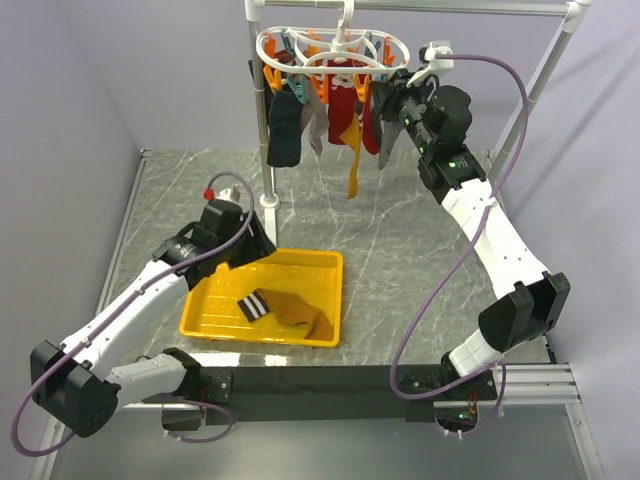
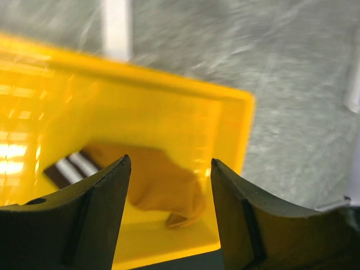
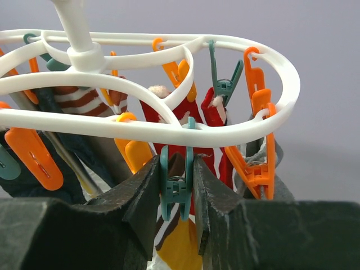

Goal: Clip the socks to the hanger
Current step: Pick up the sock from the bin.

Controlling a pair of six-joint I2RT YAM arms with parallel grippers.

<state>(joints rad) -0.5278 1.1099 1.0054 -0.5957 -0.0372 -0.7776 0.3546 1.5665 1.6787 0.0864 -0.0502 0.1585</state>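
One mustard-brown sock (image 1: 285,310) with a striped cuff lies in the yellow tray (image 1: 300,262). It also shows blurred in the left wrist view (image 2: 163,180). My left gripper (image 1: 255,243) (image 2: 170,163) is open and empty, hovering over the tray's far side. The other mustard sock (image 1: 352,150) hangs from the white hanger (image 1: 330,45), and its striped cuff shows under the clip in the right wrist view (image 3: 180,247). My right gripper (image 1: 388,97) (image 3: 176,162) is shut on a teal clip (image 3: 176,188) on the hanger's ring (image 3: 169,132), squeezing its upper arms.
Dark navy (image 1: 283,125), grey and red socks (image 1: 340,100) hang on the hanger beside orange clips (image 3: 256,169). The white rack pole (image 1: 262,120) stands at the back left on the marble table (image 1: 400,230). The right arm's purple cable loops across the right side.
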